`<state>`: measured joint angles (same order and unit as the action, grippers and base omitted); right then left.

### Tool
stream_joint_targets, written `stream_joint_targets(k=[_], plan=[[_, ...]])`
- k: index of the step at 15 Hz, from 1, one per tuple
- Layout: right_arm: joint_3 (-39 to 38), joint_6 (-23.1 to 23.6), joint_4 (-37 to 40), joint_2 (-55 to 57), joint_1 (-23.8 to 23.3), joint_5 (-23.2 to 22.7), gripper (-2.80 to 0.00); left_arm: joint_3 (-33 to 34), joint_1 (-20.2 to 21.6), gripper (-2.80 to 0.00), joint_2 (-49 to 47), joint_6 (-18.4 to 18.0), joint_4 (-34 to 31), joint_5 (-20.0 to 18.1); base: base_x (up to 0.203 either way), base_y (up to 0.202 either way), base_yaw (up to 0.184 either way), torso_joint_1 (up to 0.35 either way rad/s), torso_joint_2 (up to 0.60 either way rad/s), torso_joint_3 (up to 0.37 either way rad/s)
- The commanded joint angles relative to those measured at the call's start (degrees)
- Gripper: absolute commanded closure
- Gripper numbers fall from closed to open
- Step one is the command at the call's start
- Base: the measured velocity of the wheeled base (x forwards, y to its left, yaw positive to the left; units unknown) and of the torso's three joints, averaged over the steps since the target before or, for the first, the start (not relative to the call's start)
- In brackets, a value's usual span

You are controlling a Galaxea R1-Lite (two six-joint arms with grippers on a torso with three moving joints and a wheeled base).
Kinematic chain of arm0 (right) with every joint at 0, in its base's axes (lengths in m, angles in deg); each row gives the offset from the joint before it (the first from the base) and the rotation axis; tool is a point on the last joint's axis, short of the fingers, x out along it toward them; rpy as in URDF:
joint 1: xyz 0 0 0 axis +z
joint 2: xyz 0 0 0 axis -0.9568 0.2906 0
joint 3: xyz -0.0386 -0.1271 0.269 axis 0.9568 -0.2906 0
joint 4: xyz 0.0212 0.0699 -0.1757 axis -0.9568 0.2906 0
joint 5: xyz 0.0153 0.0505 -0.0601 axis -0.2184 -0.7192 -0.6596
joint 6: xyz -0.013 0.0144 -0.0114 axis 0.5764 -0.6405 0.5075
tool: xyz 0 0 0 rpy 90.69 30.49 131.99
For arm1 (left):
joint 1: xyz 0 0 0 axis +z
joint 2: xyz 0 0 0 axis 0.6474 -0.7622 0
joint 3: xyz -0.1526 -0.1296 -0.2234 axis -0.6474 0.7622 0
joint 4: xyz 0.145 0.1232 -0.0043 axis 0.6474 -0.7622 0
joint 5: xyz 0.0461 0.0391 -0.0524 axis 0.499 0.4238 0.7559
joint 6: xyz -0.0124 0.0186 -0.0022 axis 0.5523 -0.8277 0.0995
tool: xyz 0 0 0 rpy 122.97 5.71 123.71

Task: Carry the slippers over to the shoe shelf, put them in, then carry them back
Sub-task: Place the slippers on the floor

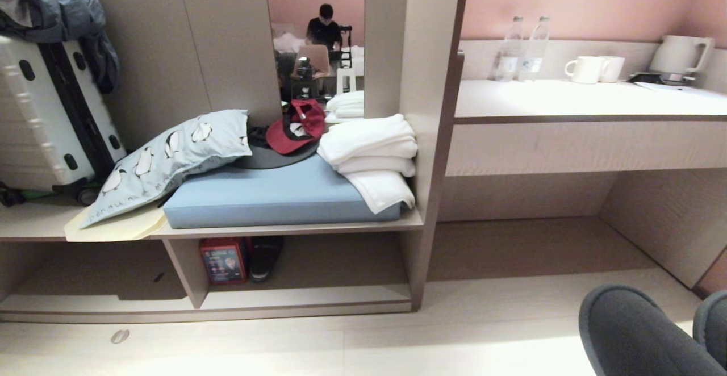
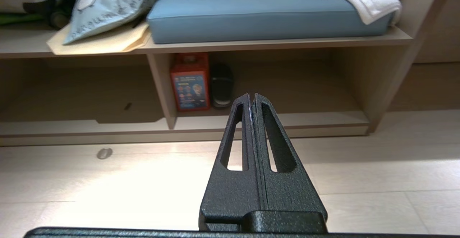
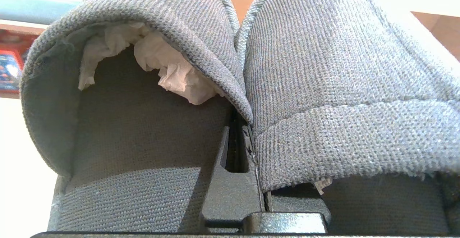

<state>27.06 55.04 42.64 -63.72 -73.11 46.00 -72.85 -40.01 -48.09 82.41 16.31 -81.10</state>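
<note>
Charcoal knit fabric fills the right wrist view: the slippers [image 3: 323, 97] sit side by side, toes pointing away, with the right tool [image 3: 248, 137] pinched tight on the inner edges where the two meet. Crumpled white paper [image 3: 169, 69] stuffs the toe of one slipper. In the head view the pair shows at the near right corner, above the pale floor [image 1: 341, 347], well apart from the shoe shelf [image 1: 306, 296], which lies far and to the left.

That shelf's right compartment, just right of the upright divider [image 1: 187, 274], holds a red box [image 1: 223, 260] with a single black shoe [image 1: 266, 258] just beside it; the left compartment is shadowed. On the board above lie a blue cushion [image 1: 272, 194], a penguin-print pillow [image 1: 170, 157], a red cap [image 1: 298, 126] and folded white towels [image 1: 372, 154]. A white suitcase [image 1: 45, 120] stands at far left.

To the right, the bench [image 1: 568, 100] carries two water bottles [image 1: 522, 49], two white mugs [image 1: 593, 69] and a kettle [image 1: 679, 55].

The left tool [image 2: 251, 96] has its fingers pressed together on nothing, low over the floor and facing the shelf.

A mirror shows a seated person [image 1: 325, 29].
</note>
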Motion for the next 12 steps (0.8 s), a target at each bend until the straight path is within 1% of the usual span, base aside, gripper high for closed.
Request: stream_joint_targets(k=[1,12], plan=[[0.0,0.08,0.02,0.0,0.0,-0.05,0.0,0.0,0.02,0.0,-0.05,0.0,0.01,0.02,0.0,-0.198,0.003,0.001,0.0,0.004],[-0.09,0.08,0.02,0.09,0.0,-0.05,0.0,0.04,0.02,0.0,-0.05,-0.02,0.01,0.02,0.0,-0.198,0.002,0.001,0.0,0.002]])
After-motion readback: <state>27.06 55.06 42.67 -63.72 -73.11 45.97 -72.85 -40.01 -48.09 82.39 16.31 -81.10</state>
